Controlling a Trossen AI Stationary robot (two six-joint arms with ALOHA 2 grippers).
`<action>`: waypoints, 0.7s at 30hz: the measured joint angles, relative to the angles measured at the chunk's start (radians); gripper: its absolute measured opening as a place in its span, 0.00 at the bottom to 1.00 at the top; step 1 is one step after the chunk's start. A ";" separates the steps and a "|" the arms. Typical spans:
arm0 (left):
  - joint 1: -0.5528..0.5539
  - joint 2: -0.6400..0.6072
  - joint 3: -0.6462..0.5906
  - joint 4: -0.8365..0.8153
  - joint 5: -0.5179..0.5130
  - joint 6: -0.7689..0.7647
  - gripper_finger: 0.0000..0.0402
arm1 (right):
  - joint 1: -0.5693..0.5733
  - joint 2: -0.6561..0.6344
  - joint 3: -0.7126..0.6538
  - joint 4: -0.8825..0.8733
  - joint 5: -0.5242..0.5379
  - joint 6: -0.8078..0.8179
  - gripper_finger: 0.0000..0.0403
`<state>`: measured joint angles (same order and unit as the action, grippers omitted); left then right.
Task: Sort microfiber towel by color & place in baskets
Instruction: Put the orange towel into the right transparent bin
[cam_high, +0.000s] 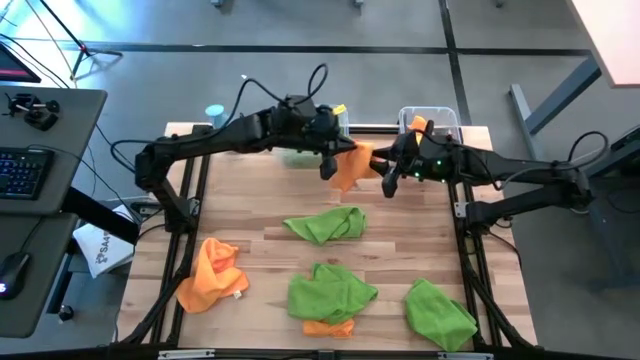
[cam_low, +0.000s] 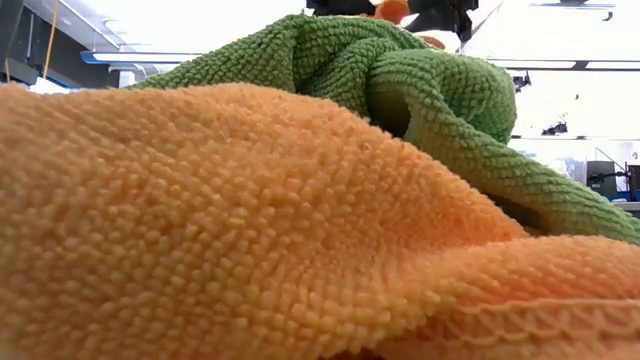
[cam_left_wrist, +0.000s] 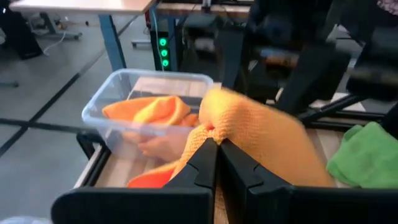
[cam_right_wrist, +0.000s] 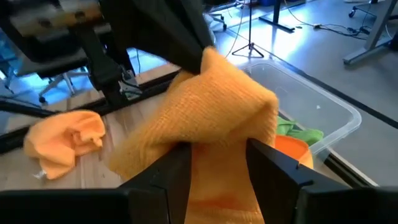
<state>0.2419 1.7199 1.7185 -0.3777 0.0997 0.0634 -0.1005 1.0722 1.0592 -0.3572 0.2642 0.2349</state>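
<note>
Scanning left to right across the surface (cam_high: 270, 225): a loose orange towel (cam_high: 212, 272) lies at the front-left, apart from both arms. The left arm reaches from the left edge toward the back centre, forearm roughly level above the boards. The left tool (cam_high: 330, 170) is clamped tight on the hanging orange towel (cam_high: 347, 168), pinching its upper fold; in the left wrist view the two fingers (cam_left_wrist: 205, 163) meet with cloth pressed between them. The towel hangs above the boards, between the two tools, near the back edge.

A green towel (cam_high: 326, 224) lies mid-surface below it. Another green towel (cam_high: 330, 292) sits front-centre on top of an orange one (cam_high: 328, 326); a third green towel (cam_high: 440, 312) lies front-right.

The right arm comes in from the right edge, extended toward centre. The right tool (cam_high: 390, 176) has its jaws spread, straddling the hanging towel's lower part, fingers (cam_right_wrist: 177, 165) on either side of it.

The narrower basket (cam_high: 432, 122) stands at the back right, just behind the right tool, with orange cloth inside. The other basket (cam_high: 305, 155) sits under the left arm, mostly hidden.
</note>
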 joint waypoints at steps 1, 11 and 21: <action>0.000 0.010 0.016 0.000 0.004 0.008 0.00 | 0.000 0.007 0.000 0.002 -0.001 -0.008 0.37; -0.007 0.041 0.088 0.017 0.098 0.017 0.00 | -0.015 0.089 0.000 0.066 -0.003 -0.112 0.37; -0.007 0.039 0.089 -0.044 0.101 0.019 0.00 | -0.020 0.085 0.000 0.221 -0.007 -0.201 0.37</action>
<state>0.2352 1.7591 1.8072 -0.4221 0.2005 0.0826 -0.1204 1.1575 1.0592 -0.1366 0.2571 0.0334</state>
